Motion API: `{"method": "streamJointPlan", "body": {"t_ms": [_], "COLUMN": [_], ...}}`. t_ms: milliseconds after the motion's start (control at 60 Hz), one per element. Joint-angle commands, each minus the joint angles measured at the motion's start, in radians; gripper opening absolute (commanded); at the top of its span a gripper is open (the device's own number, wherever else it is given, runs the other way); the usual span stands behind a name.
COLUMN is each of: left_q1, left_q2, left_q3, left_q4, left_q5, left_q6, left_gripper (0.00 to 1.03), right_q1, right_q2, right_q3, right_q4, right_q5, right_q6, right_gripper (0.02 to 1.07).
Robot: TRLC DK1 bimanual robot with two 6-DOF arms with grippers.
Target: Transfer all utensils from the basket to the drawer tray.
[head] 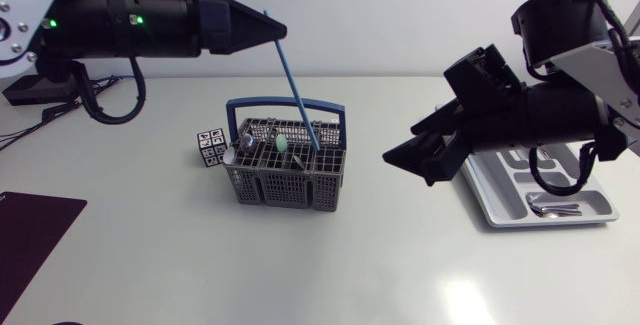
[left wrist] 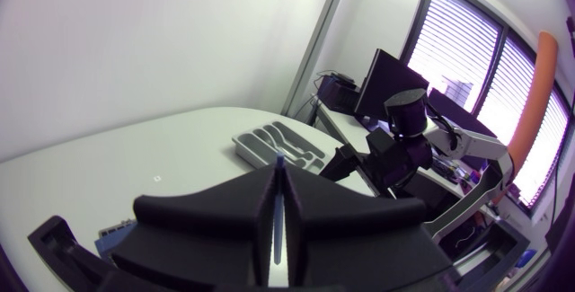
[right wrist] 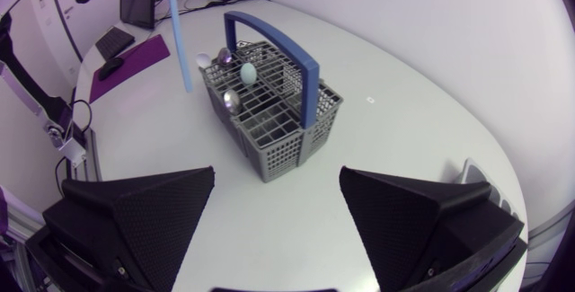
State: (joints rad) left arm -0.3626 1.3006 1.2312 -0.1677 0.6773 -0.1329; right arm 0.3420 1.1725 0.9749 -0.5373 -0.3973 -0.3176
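Utensils partly transferred, by my judgement. Left gripper clamps a thin blue stick-like utensil, slanting above the grey mesh basket with blue handle; several spoons sit inside. Right gripper gapes wide, empty, between basket and tray. Pale grey drawer tray holds a few metal pieces.

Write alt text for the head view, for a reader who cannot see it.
The left gripper, shut on a long blue utensil, holds it slanting down over a grey basket with a blue handle. The right gripper hangs open between the basket and a grey drawer tray holding some cutlery.
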Motion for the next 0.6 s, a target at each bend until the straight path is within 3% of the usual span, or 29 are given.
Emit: {"method": "streamJointPlan", "body": {"t_ms": [0, 317, 467, 583], "left_q1": [-0.013, -0.070, -0.082, -0.087], "left_q2": [0.045, 0.186, 0.207, 0.221], "left_q3": [-0.015, -0.022, -0.022, -0.024], "left_q4": [-0.001, 0.004, 0.010, 0.014], "left_q5": [0.038, 0.146, 0.157, 0.166], "left_q6": [-0.056, -0.131, -0.145, -0.155], "left_gripper": [0.04, 0.04, 0.04, 0.04], "right_q1": [0.020, 0.063, 0.065, 0.088], "right_q2": [0.010, 0.082, 0.128, 0.157], "right_q3": [0.007, 0.048, 0.073, 0.087], "right_q4": [-0.027, -0.055, -0.055, -0.055], "right_q5": [-0.041, -0.202, -0.248, -0.258], "right_q6": [0.026, 0.058, 0.074, 0.089], "right_gripper": [1.02, 0.98, 0.91, 0.79]}}
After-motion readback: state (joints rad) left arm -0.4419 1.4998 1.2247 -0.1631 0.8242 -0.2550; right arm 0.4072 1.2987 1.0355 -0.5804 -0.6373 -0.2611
